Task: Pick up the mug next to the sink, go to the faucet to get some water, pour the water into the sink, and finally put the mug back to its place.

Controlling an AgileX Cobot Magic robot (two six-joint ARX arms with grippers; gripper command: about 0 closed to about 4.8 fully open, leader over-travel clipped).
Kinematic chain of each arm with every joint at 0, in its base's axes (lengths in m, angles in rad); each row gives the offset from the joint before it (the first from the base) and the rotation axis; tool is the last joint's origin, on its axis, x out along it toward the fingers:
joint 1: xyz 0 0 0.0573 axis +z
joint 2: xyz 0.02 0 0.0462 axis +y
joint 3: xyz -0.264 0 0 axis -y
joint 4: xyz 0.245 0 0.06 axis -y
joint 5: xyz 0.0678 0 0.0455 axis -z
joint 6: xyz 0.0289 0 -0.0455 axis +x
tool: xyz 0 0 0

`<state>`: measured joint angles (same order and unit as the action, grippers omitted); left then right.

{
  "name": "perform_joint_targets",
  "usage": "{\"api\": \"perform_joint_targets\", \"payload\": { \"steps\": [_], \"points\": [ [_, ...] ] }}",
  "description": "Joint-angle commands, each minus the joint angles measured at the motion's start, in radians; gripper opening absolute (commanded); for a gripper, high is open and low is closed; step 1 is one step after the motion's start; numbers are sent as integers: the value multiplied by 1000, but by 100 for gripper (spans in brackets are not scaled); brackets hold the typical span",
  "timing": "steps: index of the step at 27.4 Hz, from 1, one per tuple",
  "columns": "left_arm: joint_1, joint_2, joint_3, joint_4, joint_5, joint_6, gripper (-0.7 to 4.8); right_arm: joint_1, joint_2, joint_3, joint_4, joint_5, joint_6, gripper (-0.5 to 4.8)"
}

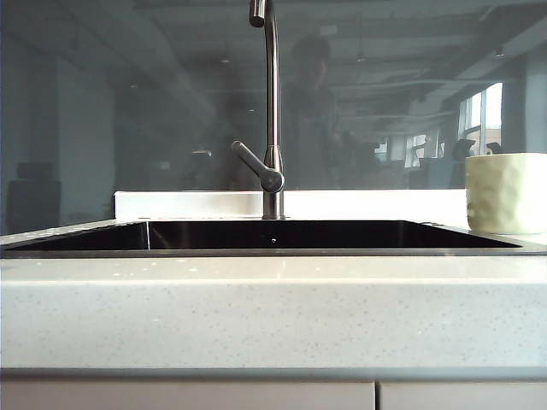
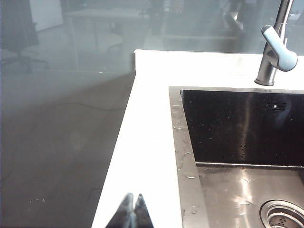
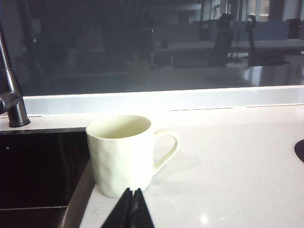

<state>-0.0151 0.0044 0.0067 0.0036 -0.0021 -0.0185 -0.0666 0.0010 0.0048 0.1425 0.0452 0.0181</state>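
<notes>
No legible writing or brand on any item. The mug (image 3: 124, 154), pale cream-green with dimpled walls, stands upright on the white table (image 3: 228, 161) just beside the sink (image 1: 273, 235) rim, handle pointing away from the basin. The faucet (image 1: 271, 111) rises behind the sink. Left hand (image 2: 131, 211) clenched over the table edge; right hand (image 3: 131, 209) clenched, just short of the mug.
</notes>
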Motion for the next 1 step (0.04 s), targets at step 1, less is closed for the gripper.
{"api": "perform_joint_targets", "payload": {
  "steps": [1],
  "points": [
    [1, 0, 3, 11, 3, 4, -5, 2, -3, -3, 18, 4, -2, -8]
  ]
}}
